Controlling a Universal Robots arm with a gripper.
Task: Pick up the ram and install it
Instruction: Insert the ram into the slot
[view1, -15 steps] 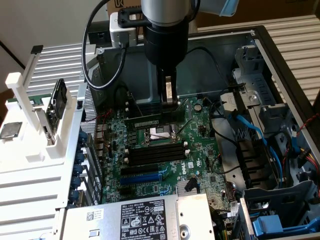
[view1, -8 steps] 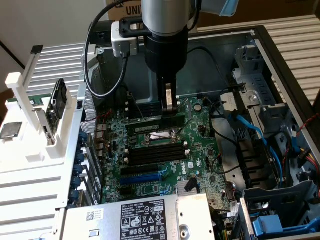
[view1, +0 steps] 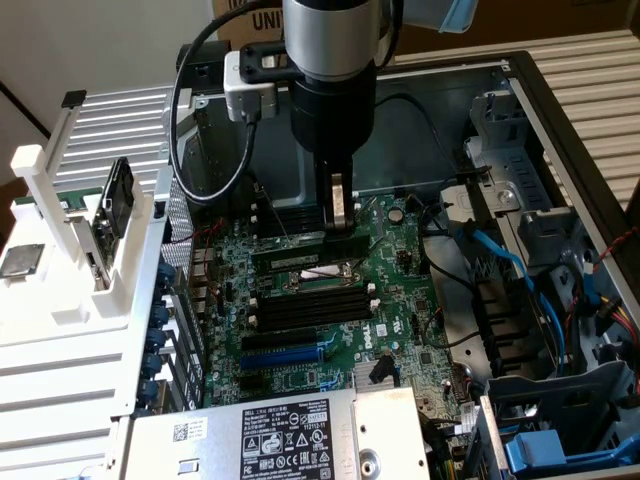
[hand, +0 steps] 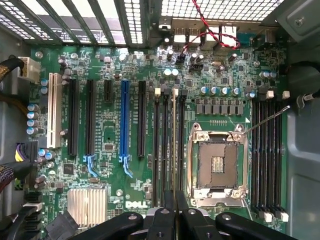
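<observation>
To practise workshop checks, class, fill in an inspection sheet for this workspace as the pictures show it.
Surface: green motherboard inside an open PC case.
Job's things: ram edge-on at the memory slots beside the CPU socket.
Clutter: nothing seen.
Grippers: gripper shut on the ram.
Cables: blue cables at the exterior view's right; red-black wire.
Surroundings: white stand; cardboard box behind.

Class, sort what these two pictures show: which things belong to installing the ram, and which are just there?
Belong to the job: gripper; ram clamped in it; memory slots.

Just there: blue expansion slot; processor socket; heatsink; power supply.
</observation>
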